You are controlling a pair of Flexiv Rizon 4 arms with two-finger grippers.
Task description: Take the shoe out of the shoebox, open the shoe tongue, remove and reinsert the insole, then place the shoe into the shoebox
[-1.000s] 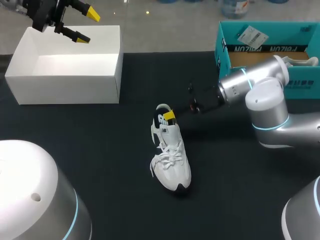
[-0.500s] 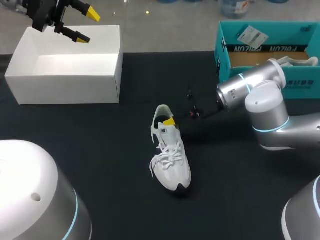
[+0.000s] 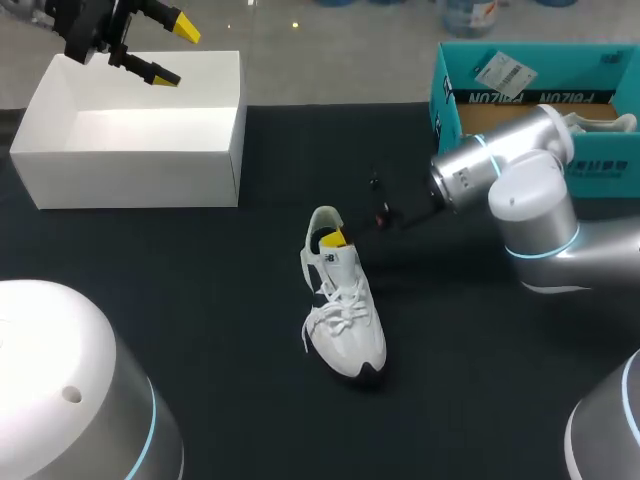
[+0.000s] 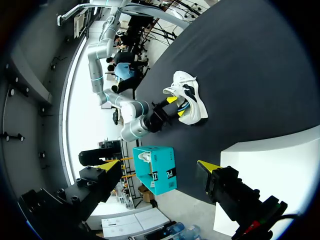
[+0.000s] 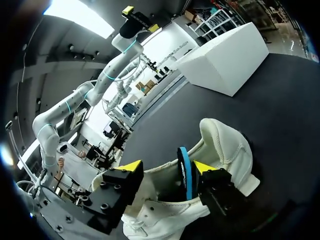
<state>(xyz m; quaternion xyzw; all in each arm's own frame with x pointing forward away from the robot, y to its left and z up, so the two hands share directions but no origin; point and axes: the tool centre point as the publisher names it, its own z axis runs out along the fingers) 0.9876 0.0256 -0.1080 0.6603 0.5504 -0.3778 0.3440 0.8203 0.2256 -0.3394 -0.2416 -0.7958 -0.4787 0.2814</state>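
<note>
Arms hold very different poses. The left arm is raised at the far left corner, its left gripper hanging over the back edge of the white box, fingers spread wide with nothing between them. The right arm comes in low from the right, forearm levelled at the white shoe. The shoe lies on its sole on the black table between the white box and the teal shoebox, toe toward the near edge. From above, only one yellow tip shows, inside the heel opening. The right wrist view shows more: the right gripper has its fingers apart, and the blue edge of the insole stands up between them, just beside one finger.
</note>
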